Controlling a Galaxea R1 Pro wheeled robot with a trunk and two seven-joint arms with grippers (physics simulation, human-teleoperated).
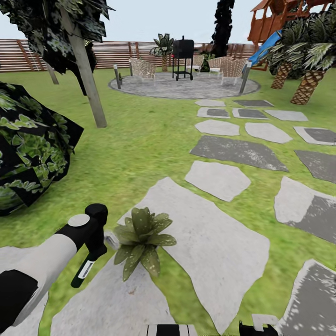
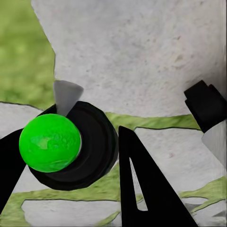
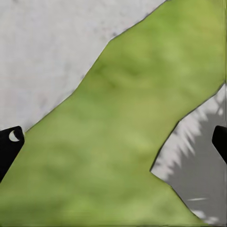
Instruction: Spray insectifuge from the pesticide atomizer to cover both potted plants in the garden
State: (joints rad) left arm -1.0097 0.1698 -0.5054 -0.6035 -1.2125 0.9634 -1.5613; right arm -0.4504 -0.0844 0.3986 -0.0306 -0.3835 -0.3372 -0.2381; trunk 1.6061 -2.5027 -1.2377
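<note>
Although no brand, label or writing can be read anywhere, the views differ in what they offer. From the head, the left end effector (image 1: 88, 261) hangs low over the garden (image 1: 140, 140), and a potted plant (image 1: 142, 240), a low rosette of pointed green leaves, sits just beside it on the edge of a pale stepping stone (image 1: 219, 247). A small pale nozzle-like piece pokes out between end effector and leaves; whether it touches them cannot be told. Well beyond the end effector lie a round paved patio (image 1: 186, 86) with a black grill (image 1: 183, 58) and wicker chairs (image 1: 142, 69), a slatted fence (image 1: 116, 53), palm trees (image 1: 305, 70) and a dark shrub (image 1: 30, 149).

The left wrist view gives what the head view hides: the pesticide atomizer (image 2: 71, 144), a black round body with a bright green ball and a grey cone tip, sits clamped between the dark fingers (image 2: 146, 189) over stone and grass.

In the right wrist view the right end effector (image 3: 116, 142) is spread wide, its fingertips (image 3: 10, 142) at the frame's edges, with grass and stone past them
</note>
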